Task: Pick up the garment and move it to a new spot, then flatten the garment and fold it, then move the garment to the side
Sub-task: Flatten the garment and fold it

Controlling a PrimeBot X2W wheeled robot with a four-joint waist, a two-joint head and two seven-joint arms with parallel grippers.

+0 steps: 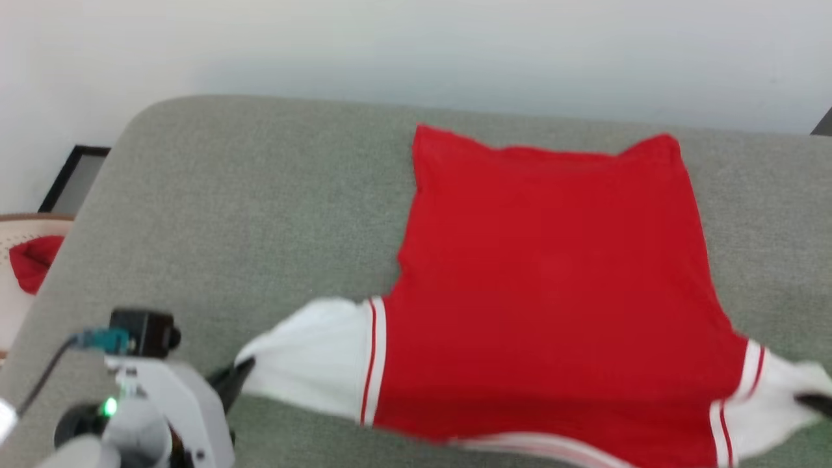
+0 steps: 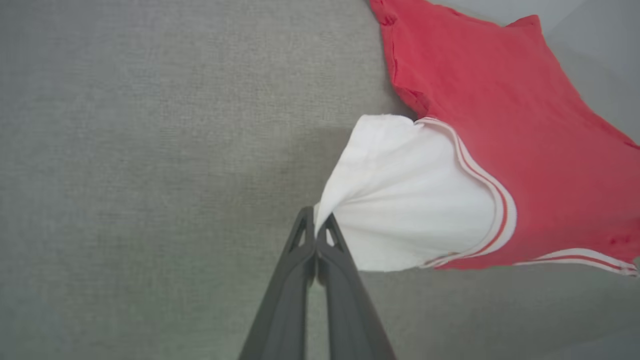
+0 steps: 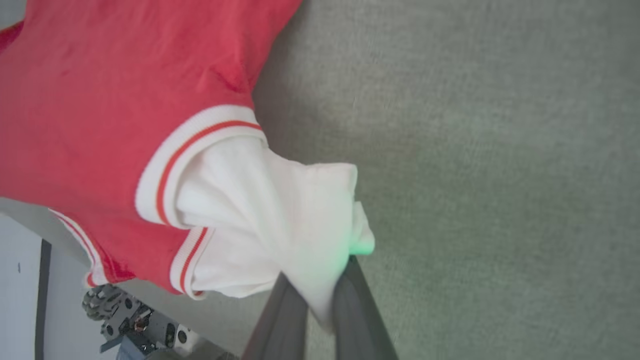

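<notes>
Two grips hold the garment (image 1: 552,292) at once, one on each white sleeve. The left gripper (image 2: 316,219) has its jaws closed on the tip of the left sleeve (image 2: 400,200), the cloth drawn to a point between them; the right gripper (image 3: 320,282) is clamped on a bunched fold of the right sleeve (image 3: 280,210), with fabric wedged between its fingers. The red body lies spread on the grey-green cushion (image 1: 247,214), right of centre, its sleeves at the near side; the near edge looks slightly raised, with shadow beneath it. Holding the sleeves apart, one to the left and one to the right, seems meant to tension the cloth so that it settles flat; I judge this the flattening step, with folding not yet begun. Pinching at the sleeve ends gives the widest span, yet the thin pinch on the left could slip under a harder pull. A small red cloth (image 1: 32,263) sits beyond the cushion's left edge, well apart from the work.
</notes>
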